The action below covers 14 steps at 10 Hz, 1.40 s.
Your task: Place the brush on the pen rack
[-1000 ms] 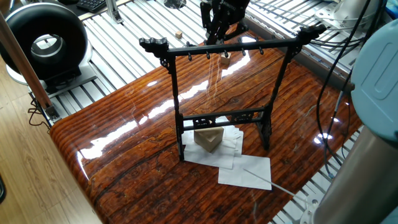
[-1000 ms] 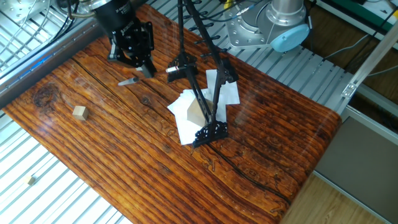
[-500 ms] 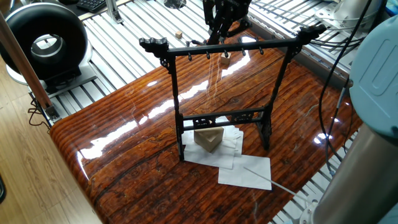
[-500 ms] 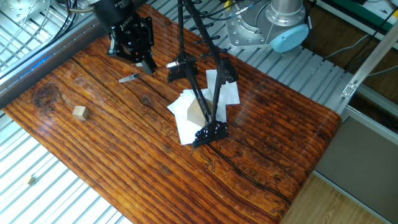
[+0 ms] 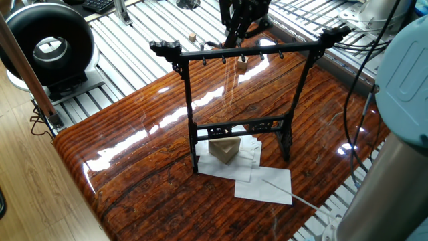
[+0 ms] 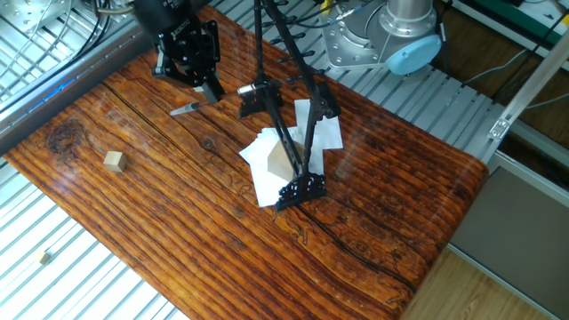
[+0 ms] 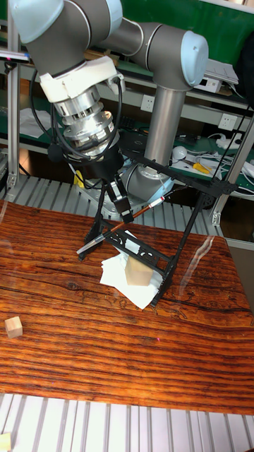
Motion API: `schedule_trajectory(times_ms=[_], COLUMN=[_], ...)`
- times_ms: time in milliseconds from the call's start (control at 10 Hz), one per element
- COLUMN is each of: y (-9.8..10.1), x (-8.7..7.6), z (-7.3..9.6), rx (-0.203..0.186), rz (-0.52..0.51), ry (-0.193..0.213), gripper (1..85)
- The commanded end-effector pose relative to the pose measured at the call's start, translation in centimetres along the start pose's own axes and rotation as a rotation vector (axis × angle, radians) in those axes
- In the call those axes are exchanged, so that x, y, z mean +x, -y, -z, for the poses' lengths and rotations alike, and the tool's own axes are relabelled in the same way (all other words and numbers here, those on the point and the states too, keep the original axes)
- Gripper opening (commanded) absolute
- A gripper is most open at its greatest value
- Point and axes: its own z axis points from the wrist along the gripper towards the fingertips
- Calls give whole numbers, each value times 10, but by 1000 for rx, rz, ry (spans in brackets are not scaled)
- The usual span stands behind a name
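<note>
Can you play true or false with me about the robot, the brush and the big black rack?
1. The pincer is holding the brush. True.
2. The brush hangs from a peg on the pen rack. False: it is in the pincer, tilted, not on any peg.
3. White paper sheets lie by the rack's feet. True.
4. The small wooden cube sits on top of the rack. False: it lies on the table, well away from the rack.

Pen rack (image 5: 237, 100) standing mid-desk (image 6: 178, 222), uprights and crossbar barring passage, wooden block (image 5: 225, 148) and papers (image 5: 264, 182) at its feet, bare desk on either side.
</note>
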Motion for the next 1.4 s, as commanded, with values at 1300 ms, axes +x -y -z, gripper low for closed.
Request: schedule_trajectory(times_ms=[1300], y=[0], x=[-5], z=[8], rx=[3], rz=[-1], ry=[9], gripper=[10])
